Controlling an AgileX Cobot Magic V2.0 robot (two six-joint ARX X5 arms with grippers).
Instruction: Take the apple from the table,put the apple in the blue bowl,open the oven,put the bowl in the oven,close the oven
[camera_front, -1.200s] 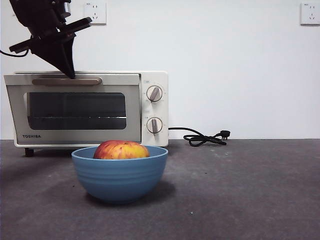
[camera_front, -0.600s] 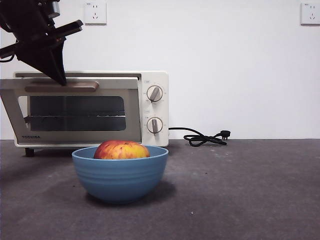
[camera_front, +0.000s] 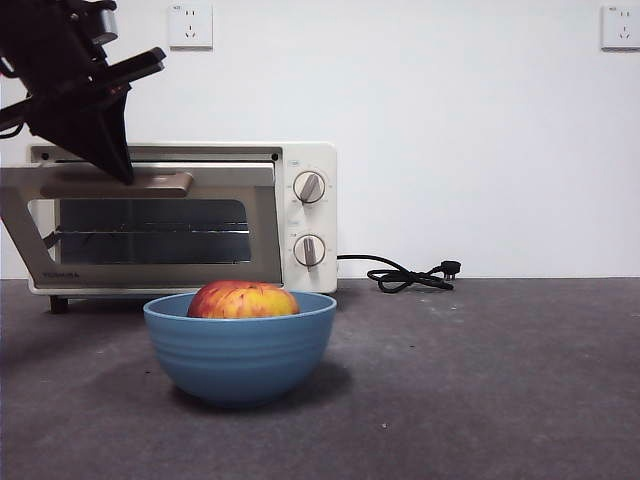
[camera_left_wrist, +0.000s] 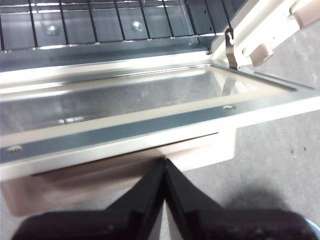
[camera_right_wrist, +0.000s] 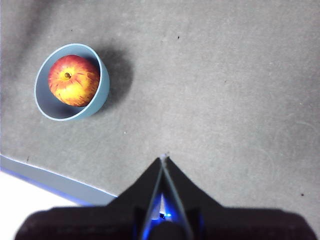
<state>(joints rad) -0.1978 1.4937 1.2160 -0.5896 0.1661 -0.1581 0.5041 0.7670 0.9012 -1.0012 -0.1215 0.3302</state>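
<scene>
Pulled further down since a second ago, the oven (camera_front: 180, 215) door now tilts outward, its tan handle (camera_front: 118, 183) under the left gripper (camera_left_wrist: 164, 161), jaws clenched together. Door's left edge is cut off. Ahead, the apple (camera_front: 243, 300) sits in the blue bowl (camera_front: 240, 350) on open table (camera_front: 500, 380). The right gripper (camera_right_wrist: 163, 161) hangs shut, high above.

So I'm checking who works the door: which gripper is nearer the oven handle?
Left. The left gripper sits at the oven handle; the right gripper hovers over bare table, apart.
</scene>
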